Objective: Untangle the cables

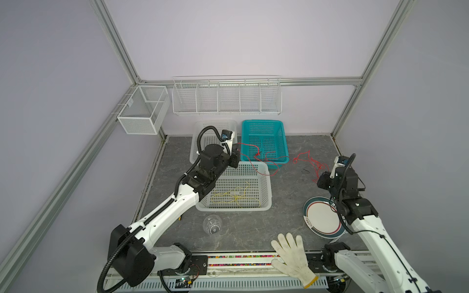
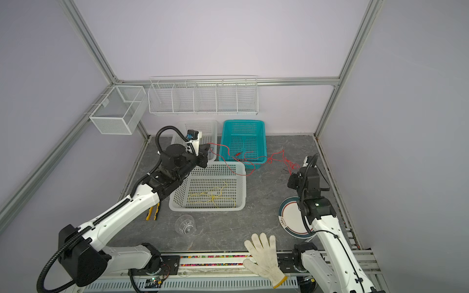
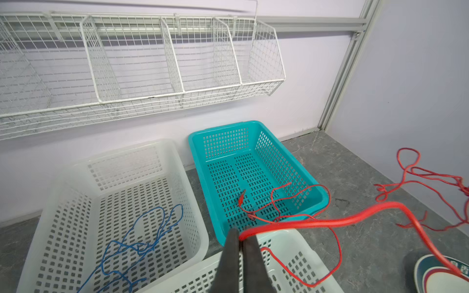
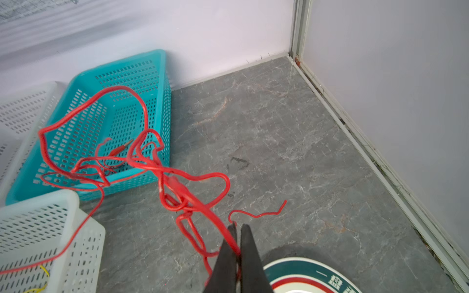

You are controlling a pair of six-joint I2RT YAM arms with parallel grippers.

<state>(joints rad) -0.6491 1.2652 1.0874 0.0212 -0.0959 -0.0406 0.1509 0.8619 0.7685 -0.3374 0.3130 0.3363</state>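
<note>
two closed grips, one line: draped over the teal basket (image 3: 223,128) rim, red cable (image 3: 304,223) strung left to right; left gripper (image 3: 241,237) pinched tight on one stretch, right gripper (image 4: 238,228) on another; tangle (image 4: 177,200) just beside the right, probably best pulled apart sideways.

my count | plastic baskets 3: far white basket (image 1: 203,126), near white basket (image 1: 266,192), teal basket (image 1: 264,132) | cable colours 3: red cables (image 4: 175,184), blue cables (image 3: 140,247), yellow cables (image 1: 237,196), strands per colour unclear | wall racks 2: wire rack (image 1: 227,101), mesh box (image 1: 142,111) | plate (image 1: 321,218) 1 | clear cup (image 1: 212,224) 1 | glove (image 1: 291,256) 1 | pliers (image 2: 153,213) 1 | my grippers 2: left gripper (image 3: 240,234), right gripper (image 4: 238,227)
</note>
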